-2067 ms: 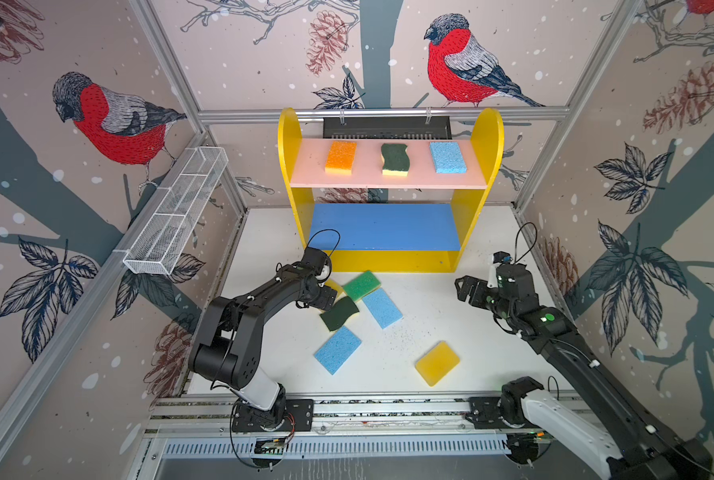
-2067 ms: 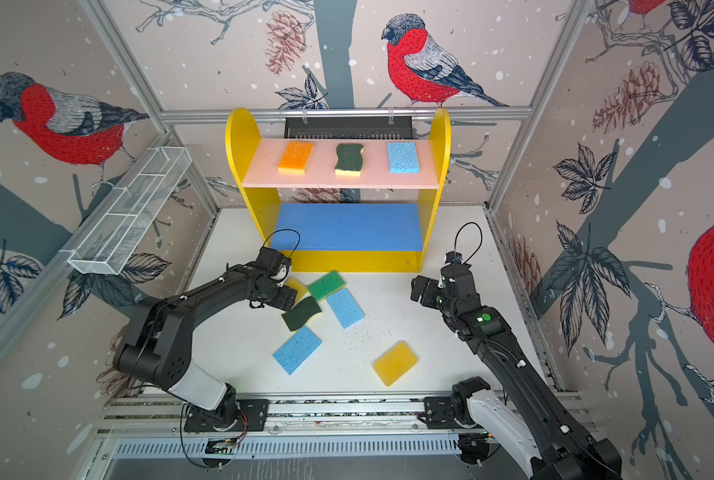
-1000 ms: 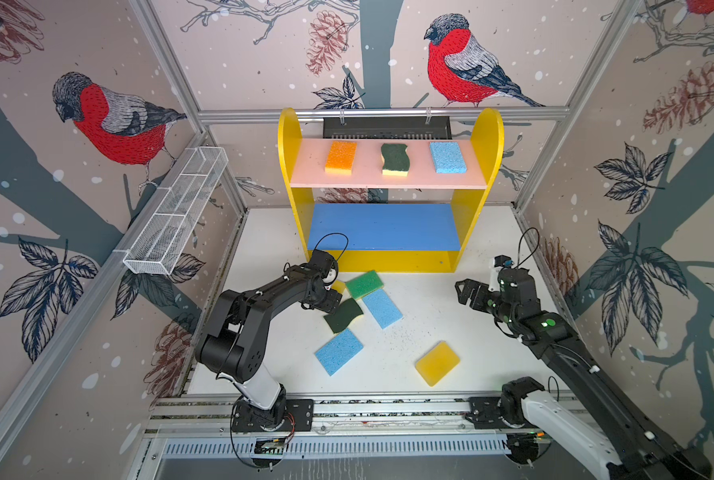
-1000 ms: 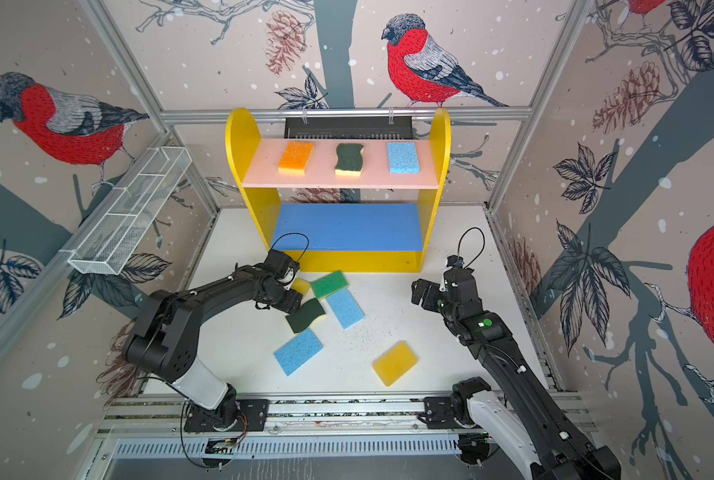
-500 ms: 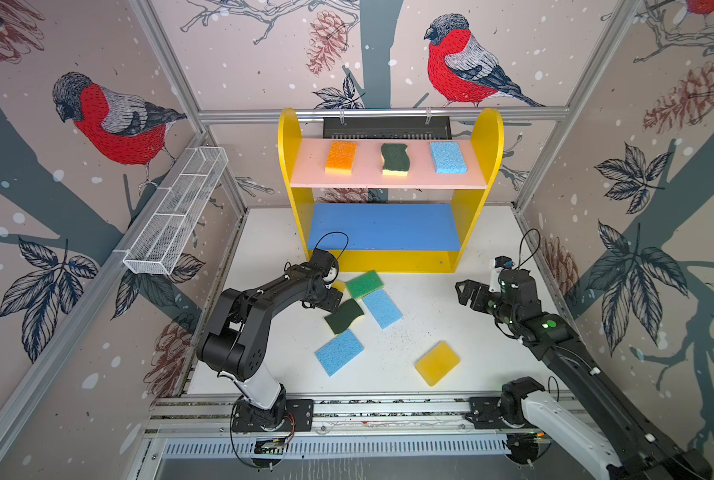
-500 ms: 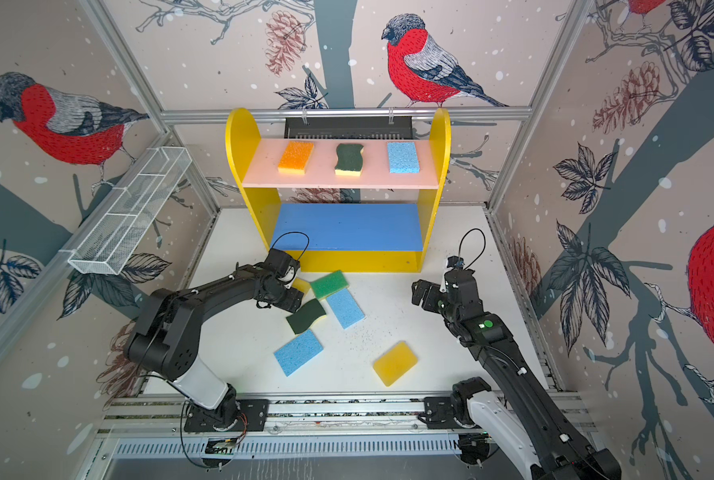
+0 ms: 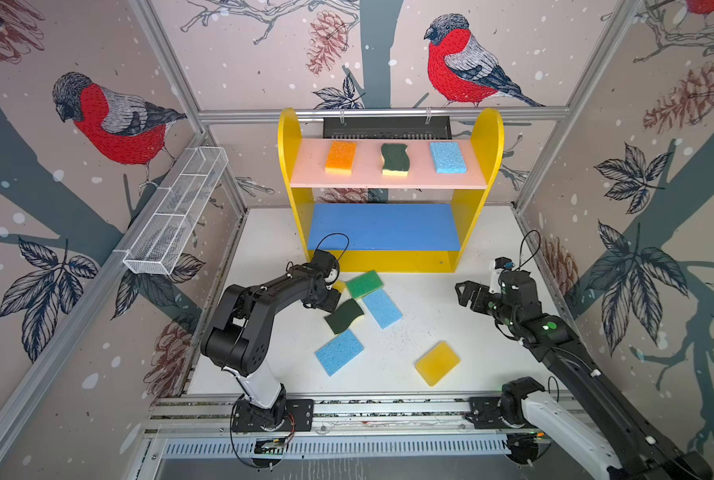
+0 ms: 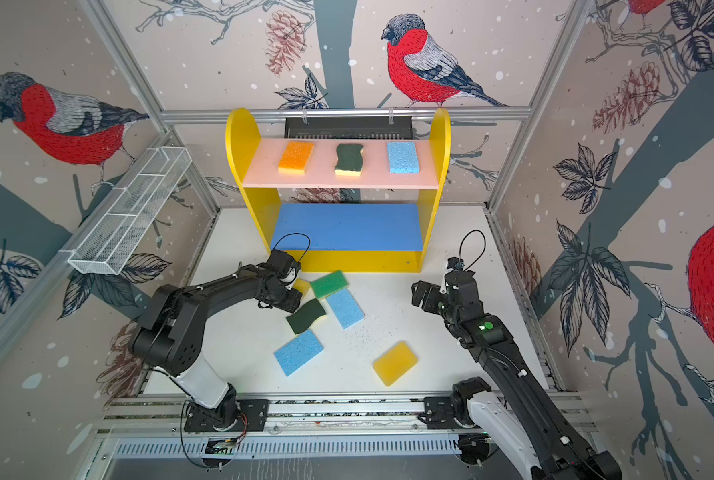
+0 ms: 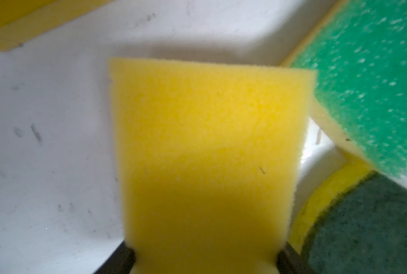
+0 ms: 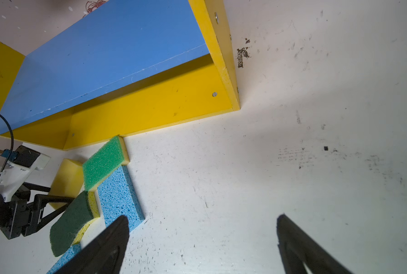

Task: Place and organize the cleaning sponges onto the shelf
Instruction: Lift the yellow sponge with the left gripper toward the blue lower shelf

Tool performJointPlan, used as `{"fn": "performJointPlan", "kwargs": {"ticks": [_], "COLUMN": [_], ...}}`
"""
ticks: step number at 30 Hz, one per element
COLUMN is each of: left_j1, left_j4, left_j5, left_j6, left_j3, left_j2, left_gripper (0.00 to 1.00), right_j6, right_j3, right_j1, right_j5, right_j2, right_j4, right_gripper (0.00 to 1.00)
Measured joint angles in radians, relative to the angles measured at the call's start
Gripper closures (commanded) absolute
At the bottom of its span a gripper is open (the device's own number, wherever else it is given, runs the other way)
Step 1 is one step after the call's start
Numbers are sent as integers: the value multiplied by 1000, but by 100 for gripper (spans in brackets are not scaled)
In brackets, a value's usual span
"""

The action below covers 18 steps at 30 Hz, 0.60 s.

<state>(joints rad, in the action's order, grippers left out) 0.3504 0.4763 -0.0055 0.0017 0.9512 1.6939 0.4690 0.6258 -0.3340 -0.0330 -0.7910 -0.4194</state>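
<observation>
No word, label, brand mark or number was legible: none on the shelf (image 7: 388, 261), the cleaning sponges (image 7: 382, 308) before it, or the tabletop (image 7: 438, 316) beneath it.

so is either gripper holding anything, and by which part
The left gripper is closed on a yellow sponge, pinching its two side edges at the end nearest the wrist. The right gripper is open and holds nothing.
</observation>
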Motion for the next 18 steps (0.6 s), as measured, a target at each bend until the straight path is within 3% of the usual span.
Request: {"fn": "performJointPlan", "kwargs": {"ticks": [10,18], "left_j1": [0,0], "left_j4": [15,32], "left_j5": [-32,-16], "left_j6": [-65,-142], "left_j3": [19,-8], "left_j2": [-15,-216], "left_gripper": [42,47], "right_j6": [0,0], "right_j3": [-2,0], "right_j1": [0,0], "right_j5": [-1,-4], "right_j2": [12,6], "right_j4": [0,-1], "right_gripper": [3,3]}}
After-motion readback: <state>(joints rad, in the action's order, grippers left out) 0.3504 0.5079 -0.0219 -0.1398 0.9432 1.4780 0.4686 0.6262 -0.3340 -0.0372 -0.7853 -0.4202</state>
